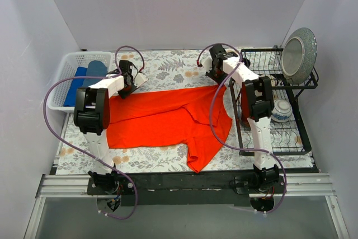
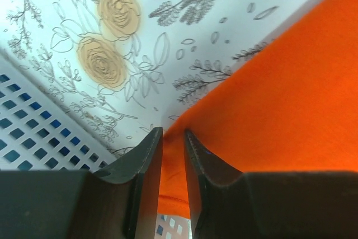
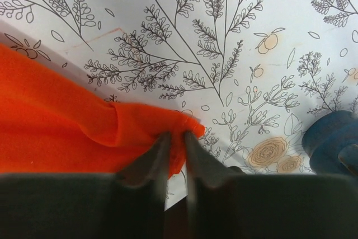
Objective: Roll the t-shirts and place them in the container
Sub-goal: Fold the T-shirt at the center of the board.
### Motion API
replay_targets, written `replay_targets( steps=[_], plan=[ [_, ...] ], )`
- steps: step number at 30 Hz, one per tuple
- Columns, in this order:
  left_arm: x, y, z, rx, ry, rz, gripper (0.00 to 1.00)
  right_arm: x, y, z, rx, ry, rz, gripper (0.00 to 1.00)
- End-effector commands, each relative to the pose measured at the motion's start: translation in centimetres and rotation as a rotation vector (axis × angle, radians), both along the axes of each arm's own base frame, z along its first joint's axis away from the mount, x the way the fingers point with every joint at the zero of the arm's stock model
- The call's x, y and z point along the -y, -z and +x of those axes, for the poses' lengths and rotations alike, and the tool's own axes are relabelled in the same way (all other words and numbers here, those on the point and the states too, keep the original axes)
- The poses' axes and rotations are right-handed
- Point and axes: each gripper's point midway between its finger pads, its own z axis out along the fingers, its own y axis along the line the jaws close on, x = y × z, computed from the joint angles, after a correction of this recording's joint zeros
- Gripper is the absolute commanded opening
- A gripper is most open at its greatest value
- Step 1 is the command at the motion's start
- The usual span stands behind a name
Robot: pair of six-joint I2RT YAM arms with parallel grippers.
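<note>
The orange-red t-shirt lies spread across the middle of the table, one sleeve hanging toward the near edge. My left gripper is closing on the shirt's far left corner; the orange-red cloth is not yet pinched between the jaws. My right gripper is shut on the shirt's far right corner, with the bunched cloth between its fingers. Two blue t-shirts lie rolled in the white basket at far left.
A black dish rack stands on the right with a grey plate upright and a small white bowl. The floral tablecloth covers the table. The basket wall is right beside my left gripper.
</note>
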Motion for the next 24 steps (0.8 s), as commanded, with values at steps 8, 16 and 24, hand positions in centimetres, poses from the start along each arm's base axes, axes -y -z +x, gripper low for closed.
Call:
replay_targets(
  steps=[8, 16, 24],
  plan=[
    [-2.2, 1.1, 1.0, 0.043, -0.072, 0.115, 0.13, 2.0, 0.3, 2.3, 0.107, 0.145, -0.068, 0.01],
    [-2.6, 0.4, 1.6, 0.073, -0.103, 0.13, 0.03, 2.6, -1.4, 3.9, 0.181, 0.189, -0.103, 0.01],
    [0.6, -3.9, 3.7, 0.179, -0.079, -0.001, 0.21, 0.7, -5.1, 3.0, 0.167, 0.145, 0.019, 0.34]
  ],
)
